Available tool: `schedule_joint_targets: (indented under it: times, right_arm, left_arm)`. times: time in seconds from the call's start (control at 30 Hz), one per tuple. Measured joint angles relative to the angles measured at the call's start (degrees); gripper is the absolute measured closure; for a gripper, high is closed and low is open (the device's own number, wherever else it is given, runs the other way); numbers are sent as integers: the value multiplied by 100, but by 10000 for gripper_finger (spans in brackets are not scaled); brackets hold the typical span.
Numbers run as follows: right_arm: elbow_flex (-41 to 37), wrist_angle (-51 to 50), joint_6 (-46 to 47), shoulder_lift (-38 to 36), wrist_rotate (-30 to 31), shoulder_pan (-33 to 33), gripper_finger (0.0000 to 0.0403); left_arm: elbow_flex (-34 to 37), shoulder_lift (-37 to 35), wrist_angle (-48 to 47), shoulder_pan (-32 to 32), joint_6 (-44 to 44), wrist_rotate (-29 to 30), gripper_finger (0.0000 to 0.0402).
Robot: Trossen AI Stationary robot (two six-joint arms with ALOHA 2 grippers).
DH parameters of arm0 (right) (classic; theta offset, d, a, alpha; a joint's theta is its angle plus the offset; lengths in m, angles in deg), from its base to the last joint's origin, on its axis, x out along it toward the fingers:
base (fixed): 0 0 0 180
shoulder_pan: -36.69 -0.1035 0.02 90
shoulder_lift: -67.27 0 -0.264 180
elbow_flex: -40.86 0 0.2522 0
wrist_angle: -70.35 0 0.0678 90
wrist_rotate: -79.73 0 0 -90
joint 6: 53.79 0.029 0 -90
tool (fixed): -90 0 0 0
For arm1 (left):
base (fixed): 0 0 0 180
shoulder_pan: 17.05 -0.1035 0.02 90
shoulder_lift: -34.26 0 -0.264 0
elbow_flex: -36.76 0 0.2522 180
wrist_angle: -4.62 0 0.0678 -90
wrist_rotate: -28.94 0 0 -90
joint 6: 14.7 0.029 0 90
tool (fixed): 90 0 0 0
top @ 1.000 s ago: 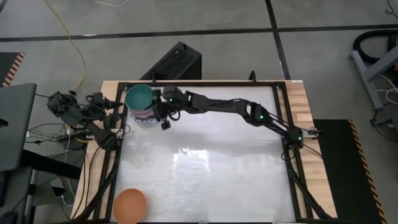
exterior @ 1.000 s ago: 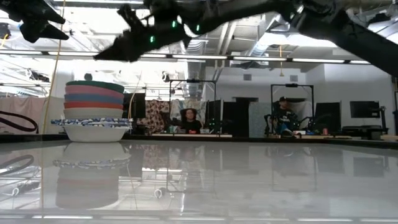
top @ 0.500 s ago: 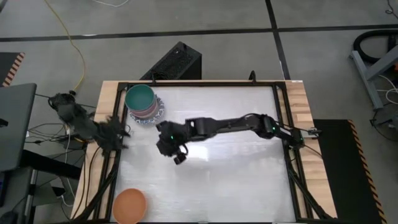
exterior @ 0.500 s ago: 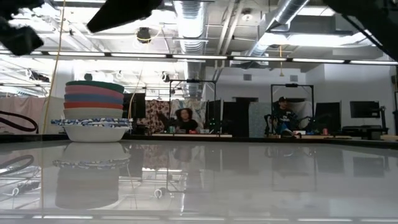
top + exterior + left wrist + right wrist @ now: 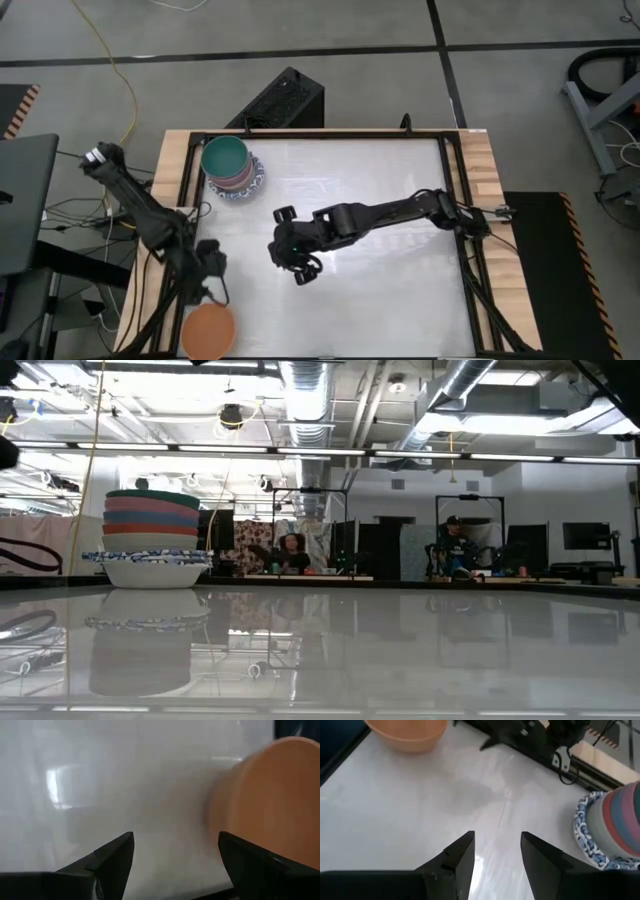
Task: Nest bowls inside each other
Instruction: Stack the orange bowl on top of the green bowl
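— What do the bowls look like?
— A nested stack of bowls (image 5: 230, 168) stands at the far left corner of the bench (image 5: 380, 300). The top one is green; below it run bands of pink, blue and red, then cream. The bottom bowl is white with a blue patterned rim that flares wider than the rest. All look round, smooth and glazed.
— And the odd one out?
— A plain orange bowl (image 5: 208, 331), matte inside, sits alone at the near left corner, well apart from the stack.
— The bench?
— Glossy white; it mirrors the stack.
— The arms?
— The left claw (image 5: 212, 280) hangs wide and empty just beside the orange bowl. The right claw (image 5: 300, 262) hovers above the bench's middle, fingers parted, holding nothing.
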Motion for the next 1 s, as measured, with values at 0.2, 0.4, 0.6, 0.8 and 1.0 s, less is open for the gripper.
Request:
schedule_joint_targets:
  times: [0.2,0.4,0.6,0.8,1.0]
  right_arm:
    - [-3,-228,159,34,-1,28,225]
    - [-4,-312,447,36,0,42,225]
    - [-4,-200,448,38,-5,27,225]
    - [-4,-128,494,40,-5,31,225]
    - [-4,-58,561,40,-5,31,225]
  left_arm:
    - [-451,725,63,587,-697,416,123]
    - [-453,1166,349,969,-1251,625,123]
    - [-367,1252,454,1173,-1444,678,139]
    - [-169,1243,728,1163,-1302,408,228]
    - [-167,1186,686,1074,-951,421,348]
